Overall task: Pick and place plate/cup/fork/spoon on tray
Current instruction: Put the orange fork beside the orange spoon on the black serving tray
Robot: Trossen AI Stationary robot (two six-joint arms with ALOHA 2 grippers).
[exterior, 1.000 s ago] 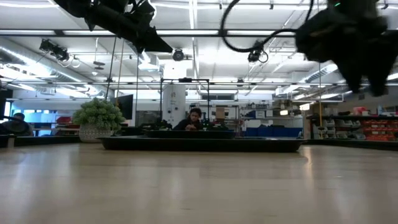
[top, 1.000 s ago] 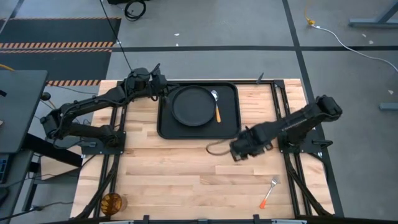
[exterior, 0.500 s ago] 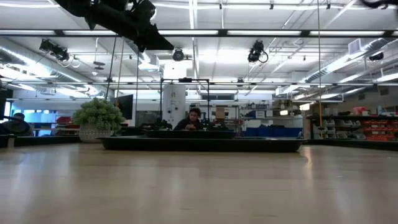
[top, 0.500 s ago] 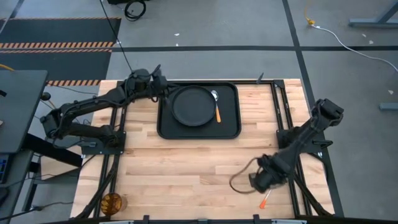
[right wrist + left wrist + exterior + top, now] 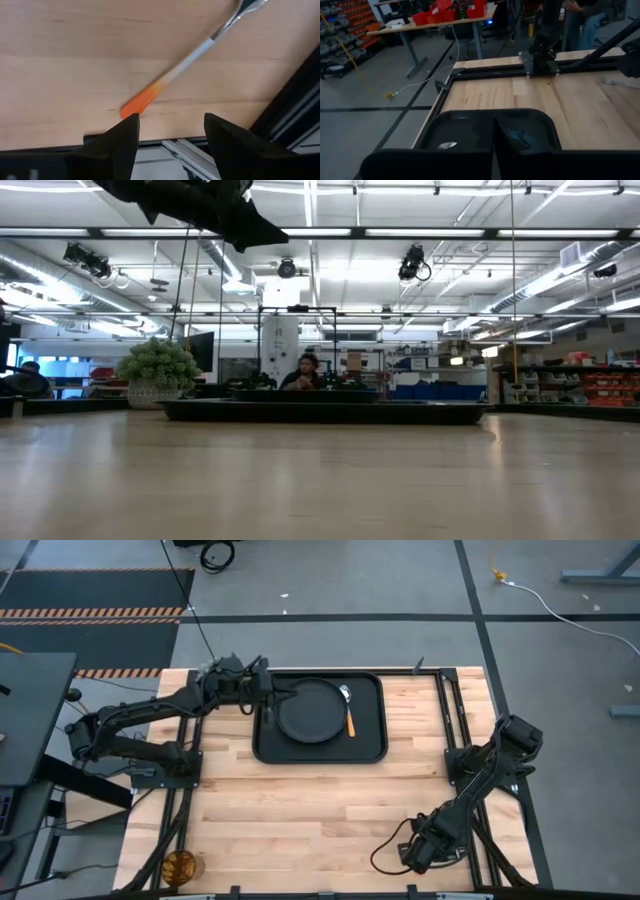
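Showing no readable writing anywhere, the scene is a pale wooden table [image 5: 300,800] in a workshop with grey flooring. Centre top in the overhead view sits the black tray [image 5: 372,745], holding the plate [image 5: 310,712] and spoon [image 5: 347,708]. The left gripper [image 5: 268,693] hovers at the tray's left rim, fingers closed and empty. At lower right, the right gripper [image 5: 170,131], fingers partly open, hangs over the fork [image 5: 172,75]; the arm hides it from above. The cup [image 5: 180,865] stands lower left.
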